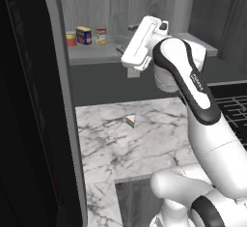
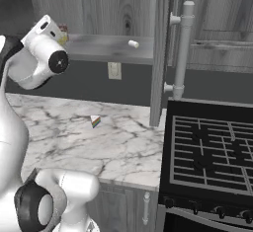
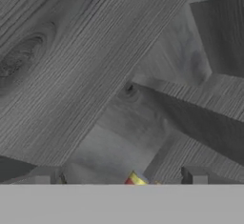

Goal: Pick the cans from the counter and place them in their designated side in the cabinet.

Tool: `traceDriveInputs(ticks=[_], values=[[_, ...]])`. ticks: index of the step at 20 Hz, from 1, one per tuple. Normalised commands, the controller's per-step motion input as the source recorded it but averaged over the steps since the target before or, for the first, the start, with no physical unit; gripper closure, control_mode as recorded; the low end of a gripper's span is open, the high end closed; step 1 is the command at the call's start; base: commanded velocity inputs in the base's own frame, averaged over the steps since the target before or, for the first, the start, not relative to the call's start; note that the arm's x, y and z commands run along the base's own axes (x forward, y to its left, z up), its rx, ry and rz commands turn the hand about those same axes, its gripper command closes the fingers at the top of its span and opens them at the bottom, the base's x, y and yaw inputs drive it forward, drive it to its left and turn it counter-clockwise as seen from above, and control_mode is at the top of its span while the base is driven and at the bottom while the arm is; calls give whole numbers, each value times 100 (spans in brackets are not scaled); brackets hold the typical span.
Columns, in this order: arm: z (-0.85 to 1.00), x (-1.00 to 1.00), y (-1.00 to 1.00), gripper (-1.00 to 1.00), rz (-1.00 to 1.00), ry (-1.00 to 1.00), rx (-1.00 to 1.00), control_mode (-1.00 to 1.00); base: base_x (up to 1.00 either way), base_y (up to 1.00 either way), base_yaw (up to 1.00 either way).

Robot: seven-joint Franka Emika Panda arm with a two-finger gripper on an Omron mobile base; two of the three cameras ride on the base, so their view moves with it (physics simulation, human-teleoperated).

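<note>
Cans shelved: boxy blue can (image 1: 84, 35) and round can (image 1: 101, 35) parked side by side at far left of the cabinet (image 1: 96, 55) shelf, beside a short red-and-yellow can (image 1: 71, 39). Found on the counter (image 1: 144, 144): a rainbow wedge (image 1: 130, 121). Gripper (image 3: 119, 178) raised near the shelf, fingers spread, empty. Judged all but finished.

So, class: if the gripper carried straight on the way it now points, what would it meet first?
Most likely the cabinet. The hand view looks along the fingertips at grey wood-grain panelling inside it, with a small red-and-yellow item showing between them at the bottom. The cans stand off to one side on the shelf. How far the panel lies is unclear.
</note>
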Motion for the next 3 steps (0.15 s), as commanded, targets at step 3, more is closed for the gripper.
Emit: traceDriveInputs(ticks=[3], values=[[0,-75,-26,-100,0,-2,-2,-100,0,0,0]])
